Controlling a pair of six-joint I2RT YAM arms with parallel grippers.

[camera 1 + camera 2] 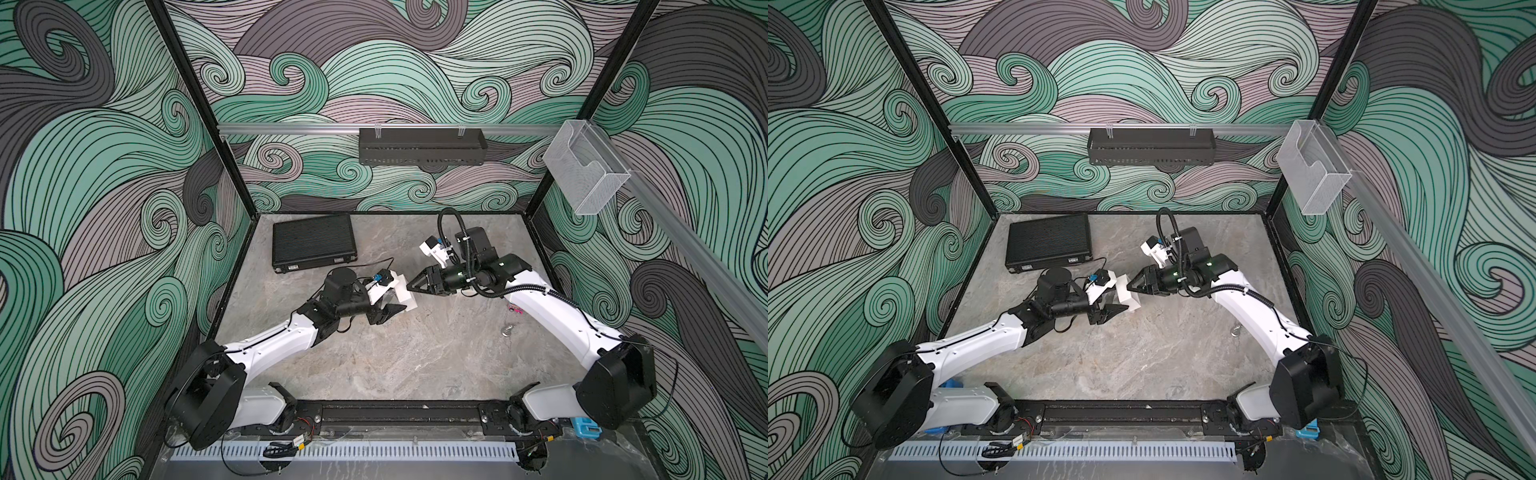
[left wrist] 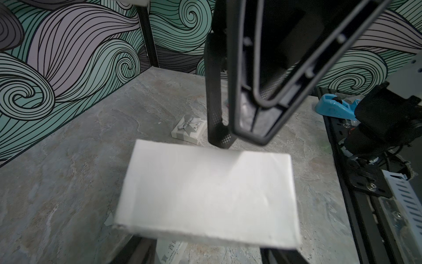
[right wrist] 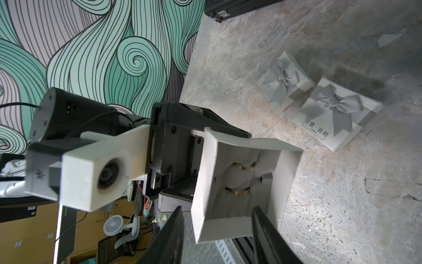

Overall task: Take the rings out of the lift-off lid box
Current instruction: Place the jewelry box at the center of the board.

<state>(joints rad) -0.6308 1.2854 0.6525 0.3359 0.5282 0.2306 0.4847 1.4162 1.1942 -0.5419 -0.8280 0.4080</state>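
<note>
1. Currently, the left gripper [image 1: 398,310] clamps a small white open cardboard box [image 3: 288,182], tipped sideways.
2. Two thin metal rings [image 3: 242,167] sit in its white padding [image 3: 238,178].
3. Jaws of the right gripper [image 1: 412,286] stand apart at its mouth.

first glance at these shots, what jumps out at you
Mid-table, the left gripper holds an open white box tipped toward the right gripper, whose open jaws flank its rim. Inside, two rings sit in pale padding. Bold teal wave wallpaper surrounds everything.
</note>
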